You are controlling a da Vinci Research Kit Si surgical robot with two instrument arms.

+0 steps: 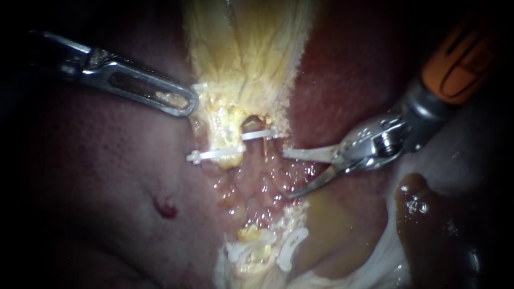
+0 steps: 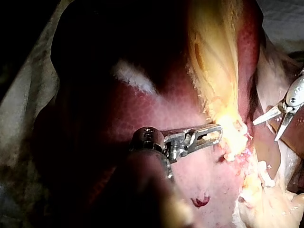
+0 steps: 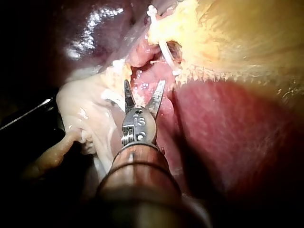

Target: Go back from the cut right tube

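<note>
My right instrument (image 1: 286,174) comes in from the upper right, its two blades open with nothing between them, just right of the raw gap (image 1: 262,176) where the tube is parted. White clips (image 1: 259,134) (image 1: 214,155) sit on the upper stump under the yellow gallbladder (image 1: 246,59). More clips (image 1: 292,246) hold the lower stump. My left instrument (image 1: 190,104) has its slotted jaws shut on the gallbladder's left edge. In the right wrist view the open blades (image 3: 144,83) stand short of the clips (image 3: 164,52). The left wrist view shows the left instrument (image 2: 218,130) at the yellow tissue.
Dark red liver (image 1: 107,176) lies all round, with a small bleeding spot (image 1: 166,207) at lower left. Yellowish fluid (image 1: 326,225) pools below the right instrument. Pale tissue (image 1: 385,262) lies at lower right. My right instrument (image 2: 266,131) also shows in the left wrist view.
</note>
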